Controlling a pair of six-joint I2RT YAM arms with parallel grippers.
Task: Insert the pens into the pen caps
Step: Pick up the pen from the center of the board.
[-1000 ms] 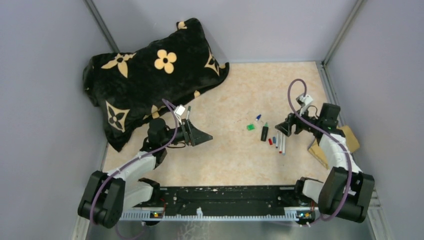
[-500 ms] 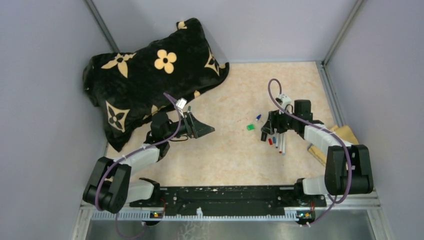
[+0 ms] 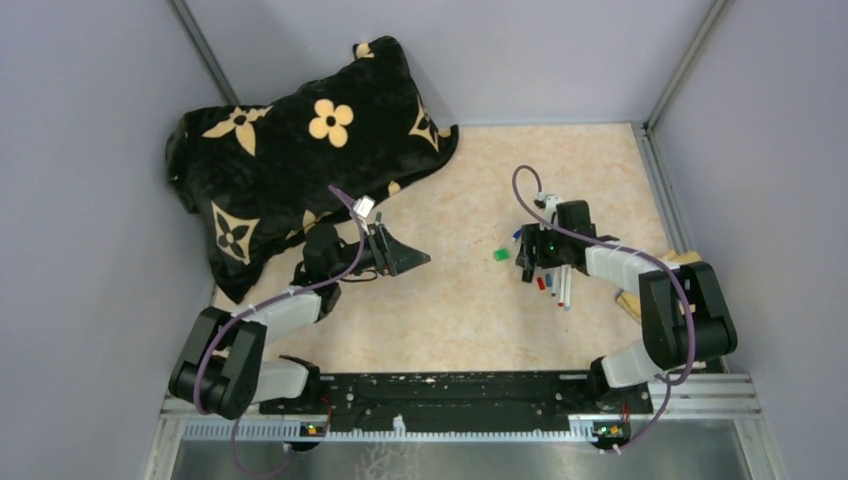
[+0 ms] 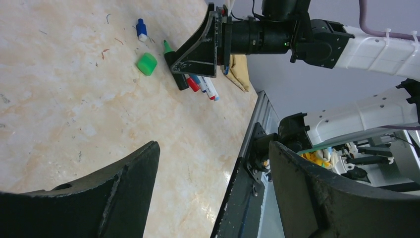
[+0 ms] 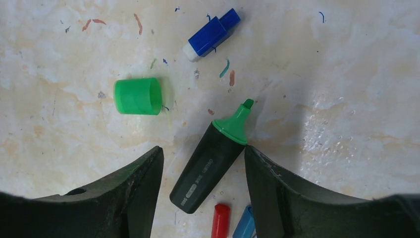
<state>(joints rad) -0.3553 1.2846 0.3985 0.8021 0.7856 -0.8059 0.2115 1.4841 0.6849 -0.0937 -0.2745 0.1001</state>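
Upper left of the overhead view, a black flower-patterned cushion (image 3: 300, 150) lies on the beige table (image 3: 450, 320). Just right of it the left gripper (image 3: 408, 258) hangs above bare table, jaws wide apart and empty. Right of centre lie a green cap (image 5: 137, 96) and, further up, a blue cap (image 5: 212, 34), apart from each other. Next comes the black highlighter (image 5: 208, 166), its green tip bare, lying between the parted fingers of the right gripper (image 3: 527, 264). Whether they touch it I cannot tell. Thin pens (image 3: 558, 288) lie just beside it, and cardboard (image 3: 690, 265) sits at the right edge.
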